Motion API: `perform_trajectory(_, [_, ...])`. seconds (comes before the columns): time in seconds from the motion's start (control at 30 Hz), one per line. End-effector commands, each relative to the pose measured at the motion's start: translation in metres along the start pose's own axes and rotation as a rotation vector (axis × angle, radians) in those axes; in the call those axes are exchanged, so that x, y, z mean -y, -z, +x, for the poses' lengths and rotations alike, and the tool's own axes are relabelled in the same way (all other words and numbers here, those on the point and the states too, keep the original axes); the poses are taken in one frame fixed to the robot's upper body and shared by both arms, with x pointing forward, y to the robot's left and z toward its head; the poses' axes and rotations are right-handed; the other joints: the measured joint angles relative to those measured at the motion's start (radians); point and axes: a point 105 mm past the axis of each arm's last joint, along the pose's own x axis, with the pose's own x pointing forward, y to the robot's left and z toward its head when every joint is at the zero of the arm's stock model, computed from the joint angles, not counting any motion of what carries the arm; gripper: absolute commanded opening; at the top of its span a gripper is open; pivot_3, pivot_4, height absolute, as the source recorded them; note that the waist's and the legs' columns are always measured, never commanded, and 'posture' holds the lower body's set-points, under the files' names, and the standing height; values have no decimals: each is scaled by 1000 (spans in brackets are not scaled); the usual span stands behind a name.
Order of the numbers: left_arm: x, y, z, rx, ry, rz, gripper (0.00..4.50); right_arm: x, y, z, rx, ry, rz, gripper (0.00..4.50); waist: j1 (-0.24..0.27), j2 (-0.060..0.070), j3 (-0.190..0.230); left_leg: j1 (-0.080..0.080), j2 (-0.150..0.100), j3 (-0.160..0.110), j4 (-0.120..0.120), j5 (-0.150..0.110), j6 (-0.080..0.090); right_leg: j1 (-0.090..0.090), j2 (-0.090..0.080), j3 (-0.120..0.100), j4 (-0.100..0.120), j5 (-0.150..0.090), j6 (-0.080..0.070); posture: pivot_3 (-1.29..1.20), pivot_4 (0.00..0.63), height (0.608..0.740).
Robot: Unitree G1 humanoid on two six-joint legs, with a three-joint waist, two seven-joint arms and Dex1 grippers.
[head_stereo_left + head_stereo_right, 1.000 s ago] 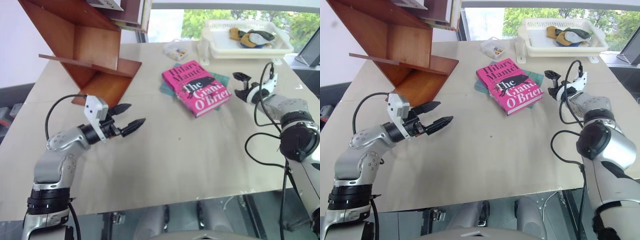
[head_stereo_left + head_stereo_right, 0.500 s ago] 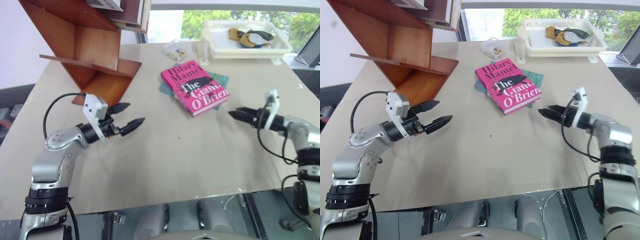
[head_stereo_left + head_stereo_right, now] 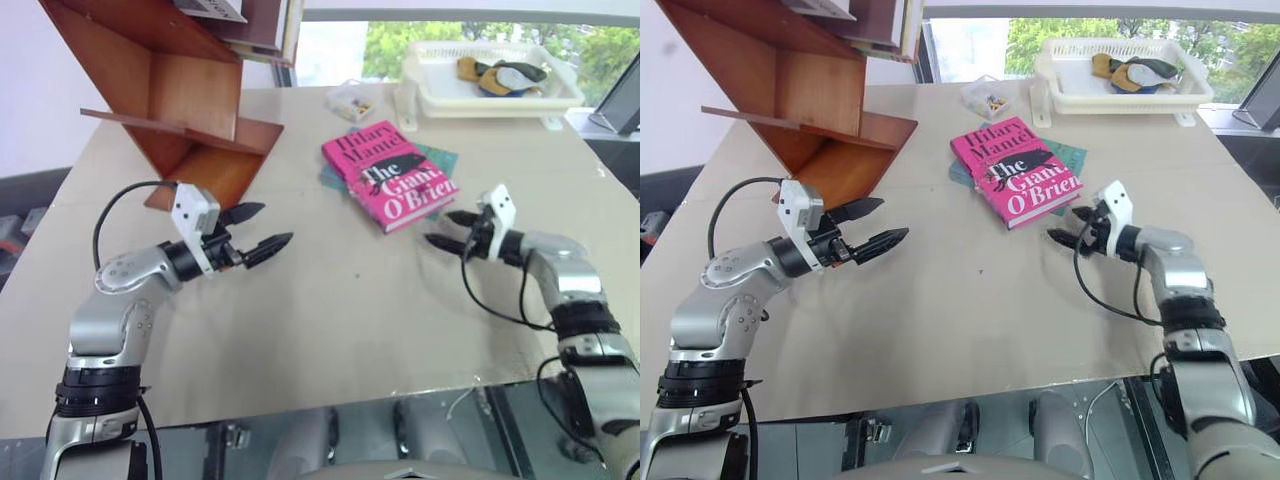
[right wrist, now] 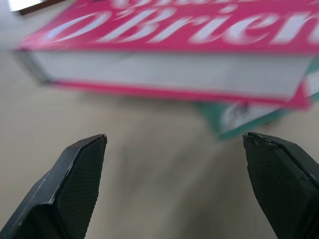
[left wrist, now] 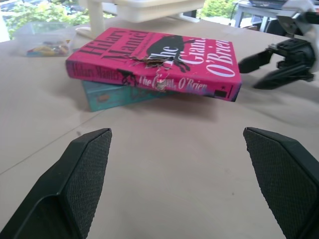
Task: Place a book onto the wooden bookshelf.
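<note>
Left eye view: pink book (image 3: 390,174) lay ungrasped mid-frame; both jaws gaped empty; bookshelf (image 3: 170,90) waited upper left.

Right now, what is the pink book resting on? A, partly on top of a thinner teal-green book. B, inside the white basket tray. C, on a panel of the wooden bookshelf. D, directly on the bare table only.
A: the pink book lies flat with the teal-green book peeking out from under it on the table, apart from the basket tray and the wooden bookshelf.
</note>
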Motion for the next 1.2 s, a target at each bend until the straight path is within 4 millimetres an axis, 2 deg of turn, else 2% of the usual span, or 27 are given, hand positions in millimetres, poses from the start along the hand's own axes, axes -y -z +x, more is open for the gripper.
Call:
perform_trajectory(0.03, [-3, -11, -6, 21, -19, 49, 4469, 9, -11, 2, 61, 25, -12, 4500, 2, 0, 0, 0, 0, 0, 0, 0, 0, 0, 0, 0, 0, 0, 0, 0, 150, 740])
perform_trajectory(0.13, [-3, -10, -6, 20, -23, 51, 4469, 2, -10, 5, 65, -40, -4, 4500, 1, 0, 0, 0, 0, 0, -1, 0, 0, 0, 0, 0, -1, 0, 0, 0, 150, 740])
perform_trajectory(0.27, [-3, -10, -8, 24, -31, 53, 4469, -16, -12, 5, 98, -175, 4, 4500, -4, 0, 0, 0, 0, 0, -1, 0, 0, 0, 0, 0, -1, 0, 0, 0, 150, 740])
perform_trajectory(0.4, [0, -12, -11, 34, -19, 49, 4469, -24, -12, 7, 117, -211, -17, 4500, -8, 0, 0, 0, 0, 0, -1, 0, 0, 0, 0, 0, 0, 0, 0, 0, 150, 740])
perform_trajectory(0.73, [33, -7, -20, 8, 186, -39, 4469, -25, -8, 9, 108, -206, -25, 4500, -8, 0, 0, 0, 0, 0, -1, 0, 0, 0, -1, 0, 0, 0, 0, 0, 150, 740])
perform_trajectory(0.97, [32, -9, -21, 18, 187, -33, 4469, -35, -2, 11, 94, -249, -23, 4500, -7, 0, 0, 0, 0, -1, -1, 0, 0, 0, -1, 0, 0, 0, 0, 0, 150, 740])
perform_trajectory(1.2, [30, -9, -21, 10, 184, -26, 4469, -60, 4, 13, 79, -344, -26, 4500, -7, 0, 0, 0, 0, -1, -1, 0, 0, 0, -1, 0, 0, 0, 0, 0, 150, 740])
